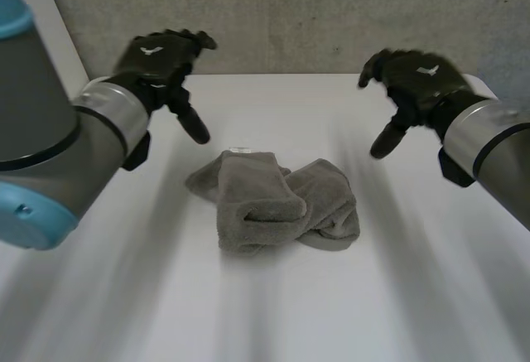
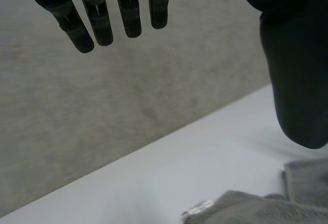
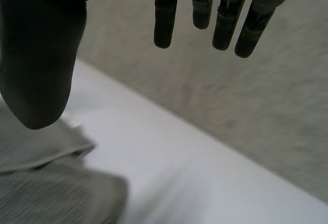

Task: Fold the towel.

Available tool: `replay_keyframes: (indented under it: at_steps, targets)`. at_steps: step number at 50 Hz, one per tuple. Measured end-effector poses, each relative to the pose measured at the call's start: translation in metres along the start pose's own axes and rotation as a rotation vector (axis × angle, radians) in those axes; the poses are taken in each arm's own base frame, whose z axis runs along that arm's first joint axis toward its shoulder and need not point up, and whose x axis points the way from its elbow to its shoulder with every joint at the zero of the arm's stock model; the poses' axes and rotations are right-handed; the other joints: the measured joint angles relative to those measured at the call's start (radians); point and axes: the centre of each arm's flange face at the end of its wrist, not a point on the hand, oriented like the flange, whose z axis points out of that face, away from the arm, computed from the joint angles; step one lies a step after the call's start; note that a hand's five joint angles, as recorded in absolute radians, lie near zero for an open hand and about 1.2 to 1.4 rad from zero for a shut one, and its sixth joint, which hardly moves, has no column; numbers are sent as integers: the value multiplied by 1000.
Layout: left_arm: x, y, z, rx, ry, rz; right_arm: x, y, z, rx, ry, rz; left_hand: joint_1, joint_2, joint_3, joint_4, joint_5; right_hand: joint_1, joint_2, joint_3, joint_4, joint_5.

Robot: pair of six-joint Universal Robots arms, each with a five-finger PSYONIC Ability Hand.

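No words or numbers can be read: a small white bird-like mark sits on the back of the left hand and the right hand, and the towel's pale tag below the left thumb is illegible.

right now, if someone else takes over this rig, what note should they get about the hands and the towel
Left hand: open, fingers relaxed, holding nothing, raised over the far left of the white table, apart from the cloth.
Right hand: open, holding nothing, raised over the far right, also apart from it.
Grey terry towel: mid-table between the hands, bunched in uneven overlapping lumps, with a small white label at its far edge.
Done: no neat fold visible.
Left: probably spread it flat, then fold it and square the edges.
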Motion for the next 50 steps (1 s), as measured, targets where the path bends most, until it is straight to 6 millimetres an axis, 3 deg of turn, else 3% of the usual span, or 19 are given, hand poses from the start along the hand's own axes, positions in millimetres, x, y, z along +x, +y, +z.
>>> replay_keyframes:
  at_steps: [8,15,19,21,23,25,31,35,36,39,42,47,50]
  targets:
    - [19,52,28,-155,182,230,-18,50,24,-204,-165,-82,0,0,0,0,2,0,0,0,0,0]
    - [29,105,29,-339,300,458,-30,94,48,-311,-234,-175,85,98,106,96,118,12,7,8,6,7]
    - [33,126,25,-418,348,527,-39,111,58,-337,-270,-231,705,697,717,731,717,352,330,332,320,349]
    - [34,132,23,-442,360,542,-43,116,63,-337,-282,-258,1017,1056,1080,1098,1055,739,727,713,704,729]
    - [35,133,24,-444,361,547,-44,117,67,-331,-284,-271,1127,1200,1226,1222,1204,919,929,909,907,925]
    - [35,132,25,-433,355,548,-44,115,71,-316,-281,-281,1127,1213,1263,1239,1215,961,1055,1035,1047,1028]
    - [33,101,44,-286,262,532,-37,81,90,-183,-225,-302,1127,1213,1274,1239,1215,961,1063,1058,1082,1039]
    - [19,48,64,-73,59,424,-25,31,106,36,-108,-305,1127,1213,1276,1239,1215,961,1063,1058,1082,1039]
    - [11,27,69,12,-32,355,-19,9,108,135,-58,-301,1127,1213,1276,1240,1215,961,1063,1064,1082,1039]
    - [-10,-17,70,200,-228,162,-8,-39,104,371,55,-284,1127,1213,1277,1240,1215,961,1063,1072,1082,1039]
    - [-27,-46,62,353,-357,-21,1,-78,89,589,143,-265,1126,1216,1277,1240,1218,961,1063,1073,1082,1039]
    - [-35,-49,52,420,-391,-130,0,-93,69,703,177,-253,1126,1216,1278,1240,1219,961,1063,1073,1082,1039]
    - [-28,-26,49,355,-324,-116,-7,-73,66,619,134,-256,1126,1216,1279,1240,1219,961,1063,1082,1082,1039]
